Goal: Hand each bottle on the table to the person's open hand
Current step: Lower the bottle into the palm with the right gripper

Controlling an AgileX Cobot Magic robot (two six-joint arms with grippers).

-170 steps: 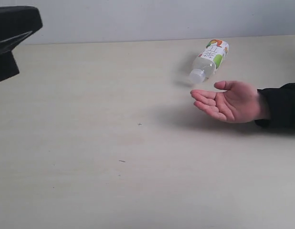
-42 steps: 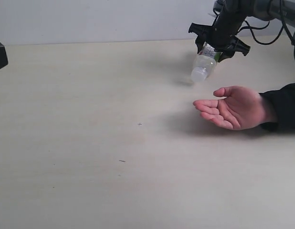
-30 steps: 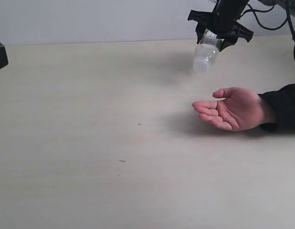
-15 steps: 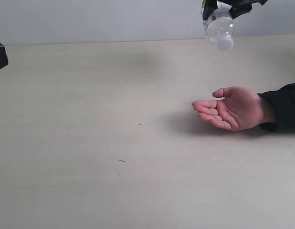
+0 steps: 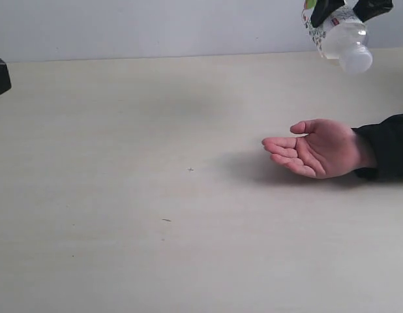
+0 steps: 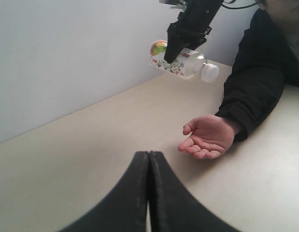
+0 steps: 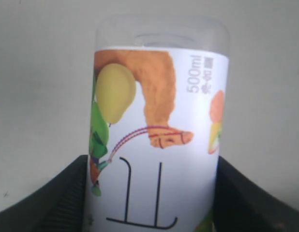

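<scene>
Across the wide pale table [image 5: 123, 248], a few tiny dark specks [image 5: 190, 169] are too small to make out. Near its right edge a person's open hand [image 5: 315, 149] is held palm up, low over the surface, fingers pointing toward the middle. The black sleeve [image 5: 387, 147] behind it runs out of the picture. High over the far right corner, the right gripper [image 6: 187, 41] is clamped around the fruit-picture bottle [image 5: 335, 32]. In the exterior view the top edge crops most of that gripper. The bottle hangs in the air, above and beyond the hand, well apart from it, its white cap [image 5: 356, 60] tilted downward. Its label [image 7: 154, 145] shows painted fruit and "500ml"; large dark strokes below are cut off and unreadable. The left gripper [image 6: 148, 193] has its fingers pressed together, holding nothing.
</scene>
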